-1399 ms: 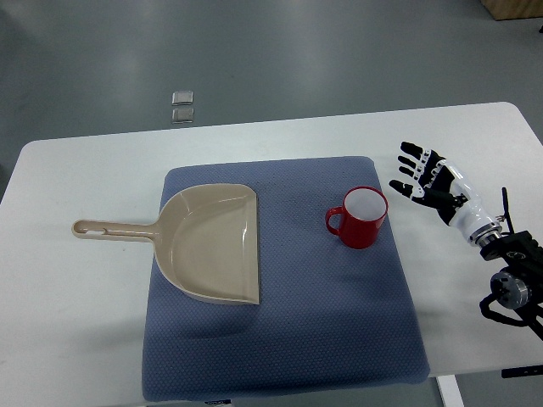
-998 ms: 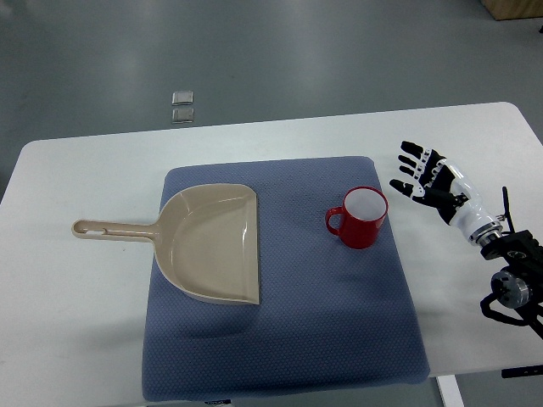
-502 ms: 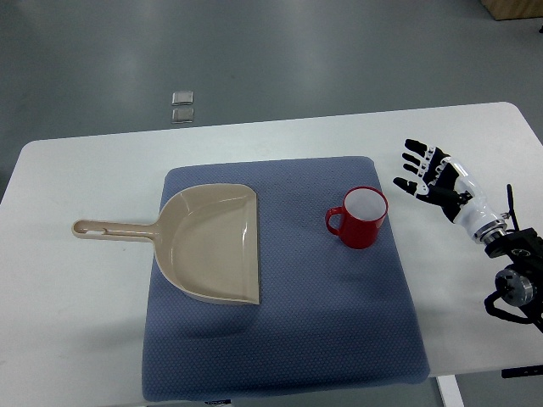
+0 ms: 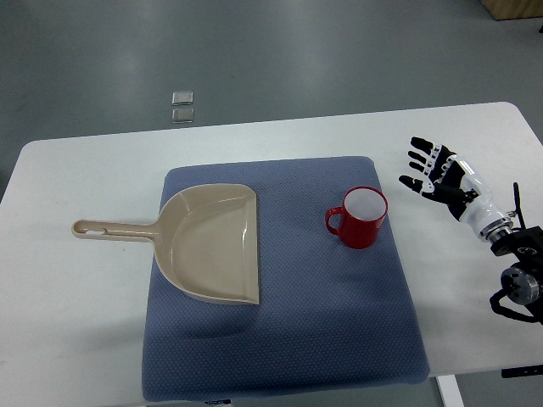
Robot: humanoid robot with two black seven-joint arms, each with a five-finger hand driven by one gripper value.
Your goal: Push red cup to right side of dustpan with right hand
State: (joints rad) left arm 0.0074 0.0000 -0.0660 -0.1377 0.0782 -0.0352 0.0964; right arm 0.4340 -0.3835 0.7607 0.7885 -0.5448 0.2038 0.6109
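A white tabletop [image 4: 85, 297] is covered across its middle by a dark blue textured mat [image 4: 280, 339]. On the mat's left half a beige plastic dustpan [image 4: 212, 242] is laid flat, its open mouth turned to the right and its long handle run out to the left over the bare tabletop. A glossy red cup with a white inside [image 4: 361, 217] is stood upright on the right half of the mat, near the mat's right edge and well apart from the dustpan's mouth; its loop handle is pointed left, toward the dustpan. Only bare mat is seen between cup and dustpan. The right hand [image 4: 437, 174], black and white, is held over the bare tabletop to the right of the cup, just beyond the mat's edge, apart from the cup. Its fingers [image 4: 420, 158] are spread wide and nothing is held. On the grey floor beyond the tabletop's far edge two small square plates [image 4: 181, 105] are seen.
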